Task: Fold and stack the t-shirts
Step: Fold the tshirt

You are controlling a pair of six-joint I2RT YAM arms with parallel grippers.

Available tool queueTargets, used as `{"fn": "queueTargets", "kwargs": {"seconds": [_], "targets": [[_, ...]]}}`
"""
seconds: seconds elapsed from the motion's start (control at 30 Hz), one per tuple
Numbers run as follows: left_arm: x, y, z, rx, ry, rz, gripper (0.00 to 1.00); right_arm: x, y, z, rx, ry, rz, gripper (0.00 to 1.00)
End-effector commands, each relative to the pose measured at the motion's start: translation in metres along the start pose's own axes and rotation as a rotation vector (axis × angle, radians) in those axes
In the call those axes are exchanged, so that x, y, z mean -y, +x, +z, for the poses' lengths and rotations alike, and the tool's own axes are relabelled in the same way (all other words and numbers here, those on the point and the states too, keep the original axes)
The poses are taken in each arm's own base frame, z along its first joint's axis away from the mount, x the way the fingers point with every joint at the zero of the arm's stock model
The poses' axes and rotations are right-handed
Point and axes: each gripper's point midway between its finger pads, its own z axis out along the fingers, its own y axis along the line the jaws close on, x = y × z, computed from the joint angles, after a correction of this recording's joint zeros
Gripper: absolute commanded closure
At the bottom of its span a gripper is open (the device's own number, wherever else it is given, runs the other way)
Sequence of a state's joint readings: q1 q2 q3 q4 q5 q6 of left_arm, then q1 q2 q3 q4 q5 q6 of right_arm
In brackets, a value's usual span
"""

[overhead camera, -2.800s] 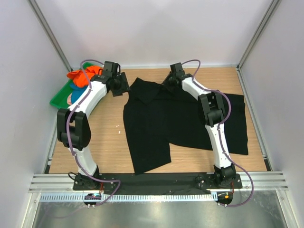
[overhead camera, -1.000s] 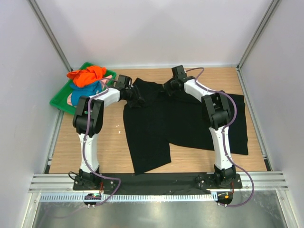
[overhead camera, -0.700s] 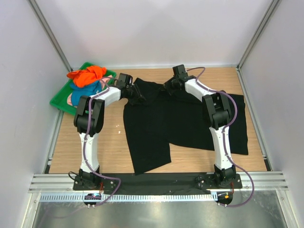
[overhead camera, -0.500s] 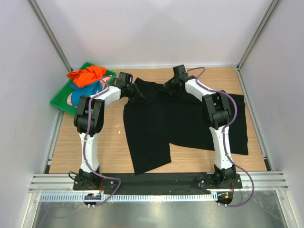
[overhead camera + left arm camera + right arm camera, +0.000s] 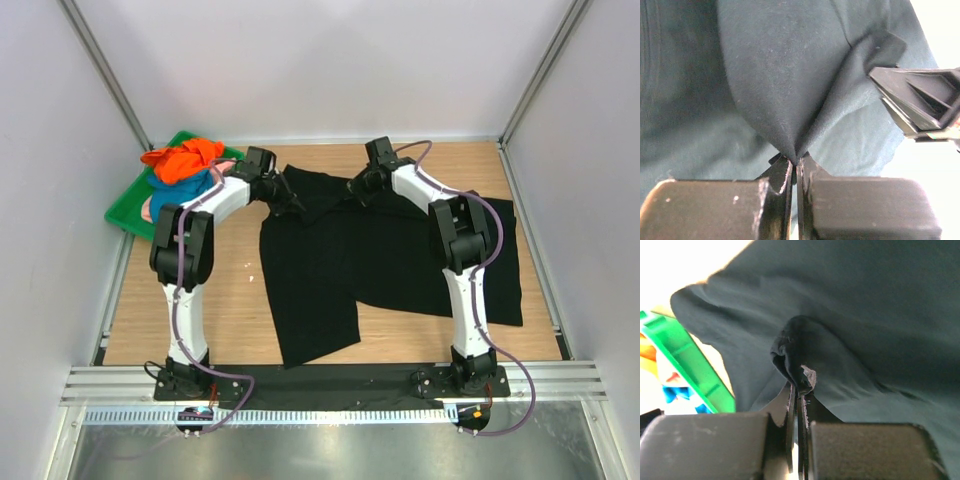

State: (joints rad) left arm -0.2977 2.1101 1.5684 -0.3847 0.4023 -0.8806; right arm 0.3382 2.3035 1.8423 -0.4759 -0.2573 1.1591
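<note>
- Left claw (image 5: 796, 162): jaws pressed together on a small peak of cloth. The fabric rises from between the fingertips and fans out ahead of the claw in two slanting folds.
- Black t-shirt (image 5: 380, 260): pinched by the left claw a little in from its far left corner. From there it spreads back toward the arm bases and off to that claw's right, lying mostly flat on the table (image 5: 225, 290).
- Right claw (image 5: 799, 385): jaws closed to a thin slit, gripping a bunched knot of the same black cloth. The knot sits right at the fingertips, and the shirt stretches away smooth above and to the right of it.
- The two claws: both work the far edge of the black t-shirt, near each other but apart, with a raised flap of cloth between them. In the left wrist view the right claw's dark fingers show ahead and to the right, against the shirt's edge.
- Green tray (image 5: 125, 210): on the table to the left of the left claw, behind its wrist. In the right wrist view its rim shows beyond the shirt's edge, to the left of the closed jaws.
- Orange t-shirt (image 5: 185, 158): crumpled on top of the heap in the tray, just left of the left forearm.
- Blue t-shirt (image 5: 165, 190): under the orange one in the tray, only partly visible.
</note>
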Motion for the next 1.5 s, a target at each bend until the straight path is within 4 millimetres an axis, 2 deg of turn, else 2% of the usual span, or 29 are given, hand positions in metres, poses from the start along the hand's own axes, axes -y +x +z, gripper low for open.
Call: {"fn": "queueTargets", "kwargs": {"seconds": [0.0,0.03,0.27,0.37,0.57,0.63,0.73,0.77,0.8,0.83,0.87,0.9,0.93,1.0,1.03,1.07,1.1,1.13,1.17,1.2,1.23,1.27,1.3,1.33,1.37,1.4,1.43,1.47], "targets": [[0.021,0.007,-0.044,-0.048,0.057,-0.012,1.0,-0.021,0.007,-0.055,0.014,-0.032,-0.078,0.99],[0.02,0.01,-0.046,-0.064,0.055,-0.021,1.0,-0.011,0.012,-0.054,0.003,-0.009,-0.076,0.99],[-0.002,0.023,-0.052,-0.126,-0.016,-0.03,1.0,0.01,0.046,-0.058,-0.047,0.042,-0.064,0.99],[-0.012,0.031,-0.049,-0.153,-0.039,-0.039,1.0,0.018,0.052,-0.054,-0.061,0.057,-0.067,0.99],[-0.025,0.034,-0.047,-0.144,-0.081,-0.055,1.0,0.038,0.064,-0.042,-0.089,0.11,-0.068,0.98],[-0.028,0.037,-0.044,-0.161,-0.09,-0.058,0.99,0.045,0.066,-0.04,-0.098,0.126,-0.072,0.93],[-0.031,0.037,-0.046,-0.156,-0.107,-0.039,0.82,0.05,0.068,-0.042,-0.113,0.142,-0.089,0.78],[-0.036,0.032,-0.05,-0.13,-0.14,-0.012,0.71,0.054,0.069,-0.045,-0.122,0.16,-0.101,0.73],[-0.033,0.026,-0.055,-0.106,-0.144,0.01,0.68,0.049,0.066,-0.052,-0.102,0.151,-0.122,0.72],[-0.031,0.017,-0.062,-0.06,-0.159,0.045,0.6,0.053,0.06,-0.059,-0.083,0.163,-0.173,0.7],[-0.03,0.012,-0.069,-0.038,-0.169,0.085,0.57,0.052,0.052,-0.066,-0.044,0.166,-0.206,0.67],[-0.02,-0.001,-0.076,0.004,-0.159,0.118,0.54,0.046,0.043,-0.08,-0.001,0.155,-0.239,0.62],[-0.019,-0.011,-0.082,0.037,-0.168,0.136,0.52,0.052,0.023,-0.09,0.063,0.181,-0.274,0.59],[-0.012,-0.033,-0.092,0.117,-0.18,0.192,0.48,0.055,-0.003,-0.106,0.13,0.192,-0.27,0.53],[0.0,-0.05,-0.099,0.167,-0.164,0.218,0.46,0.053,-0.02,-0.118,0.185,0.188,-0.262,0.53],[-0.002,-0.06,-0.095,0.187,-0.17,0.237,0.45,0.063,-0.048,-0.127,0.232,0.198,-0.227,0.52],[0.001,-0.069,-0.091,0.199,-0.162,0.244,0.45,0.067,-0.064,-0.134,0.267,0.201,-0.209,0.52],[0.013,-0.087,-0.095,0.242,-0.134,0.259,0.44,0.068,-0.079,-0.139,0.293,0.193,-0.2,0.52],[0.015,-0.096,-0.093,0.259,-0.126,0.266,0.43,0.086,-0.113,-0.15,0.361,0.232,-0.172,0.51],[0.01,-0.104,-0.076,0.243,-0.127,0.273,0.43,0.088,-0.129,-0.157,0.392,0.235,-0.162,0.5],[0.024,-0.122,-0.08,0.28,-0.097,0.289,0.42,0.097,-0.144,-0.162,0.413,0.255,-0.149,0.51],[0.025,-0.129,-0.074,0.283,-0.094,0.294,0.42,0.11,-0.159,-0.162,0.432,0.288,-0.134,0.5],[0.014,-0.135,-0.057,0.269,-0.108,0.289,0.42,0.119,-0.185,-0.177,0.476,0.302,-0.124,0.5],[0.014,-0.141,-0.049,0.273,-0.099,0.296,0.43,0.126,-0.194,-0.179,0.486,0.325,-0.121,0.5],[0.028,-0.154,-0.051,0.304,-0.067,0.308,0.44,0.134,-0.203,-0.177,0.487,0.345,-0.117,0.5],[0.028,-0.158,-0.046,0.304,-0.055,0.303,0.47,0.133,-0.217,-0.184,0.505,0.345,-0.141,0.5],[0.03,-0.164,-0.032,0.309,-0.012,0.294,0.51,0.143,-0.227,-0.189,0.506,0.361,-0.13,0.51],[0.035,-0.166,-0.027,0.312,0.02,0.29,0.51,0.152,-0.232,-0.186,0.496,0.384,-0.136,0.51]]}}
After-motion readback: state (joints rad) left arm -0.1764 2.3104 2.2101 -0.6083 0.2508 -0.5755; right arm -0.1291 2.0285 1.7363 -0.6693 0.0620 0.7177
